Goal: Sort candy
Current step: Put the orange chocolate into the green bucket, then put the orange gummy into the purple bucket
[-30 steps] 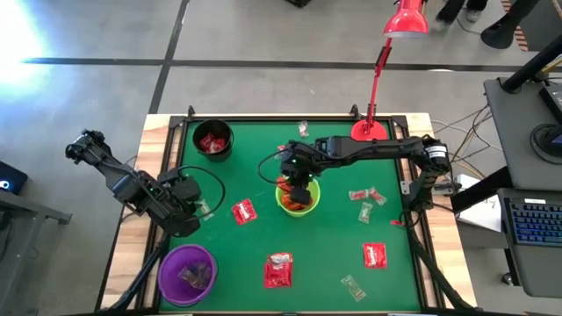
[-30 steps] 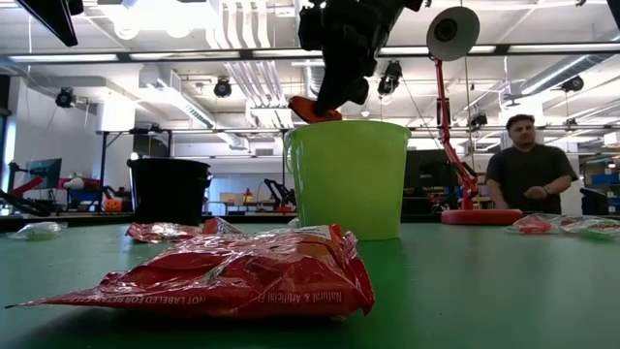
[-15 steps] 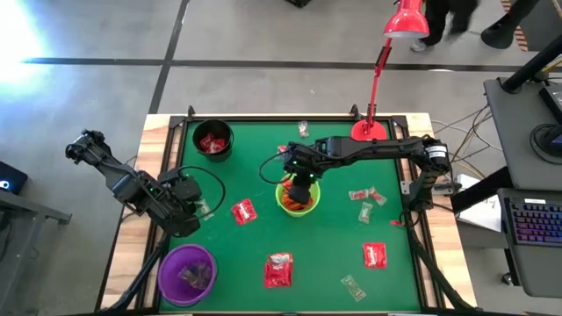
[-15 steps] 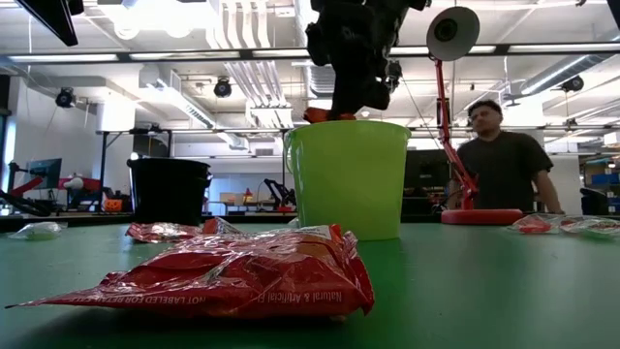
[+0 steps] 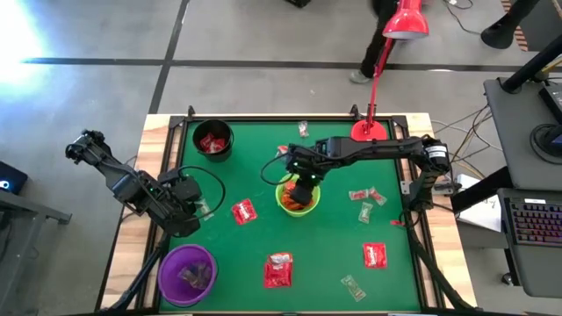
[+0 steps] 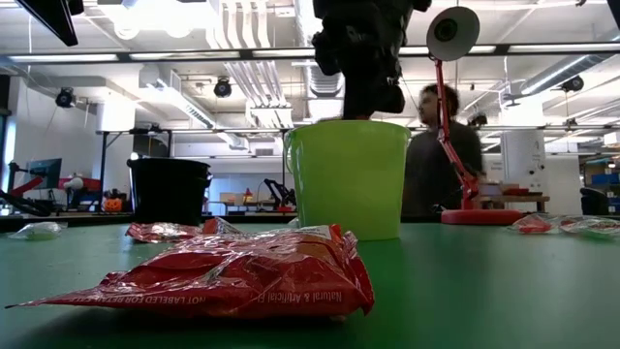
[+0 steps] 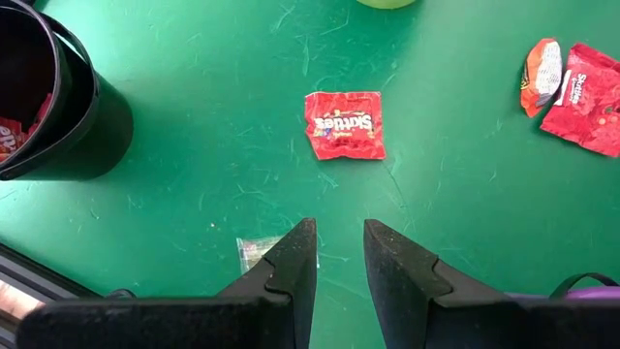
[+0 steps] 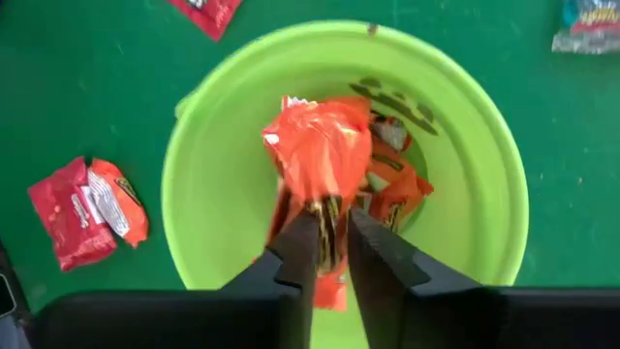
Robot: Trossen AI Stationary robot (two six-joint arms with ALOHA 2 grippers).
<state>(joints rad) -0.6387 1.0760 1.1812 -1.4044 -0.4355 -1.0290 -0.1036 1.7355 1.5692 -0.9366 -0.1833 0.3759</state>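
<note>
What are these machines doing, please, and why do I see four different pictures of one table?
They are two robot arms at a green table, sorting candy into bowls. One picture looks down from above, one looks level across the tabletop, and two come from cameras on the arms' wrists.

The right gripper is over the lime-green bowl, its fingers slightly apart around an orange wrapper that hangs just above the other orange candies inside. Whether it is gripped or just let go is unclear.

The left gripper waits near the table's left edge, slightly open and empty, near a small clear-wrapped sweet.

A black bowl holds red packets and a purple bowl pale sweets. Red Skittles packets and clear sweets lie loose on the table. A red lamp stands at the back.
</note>
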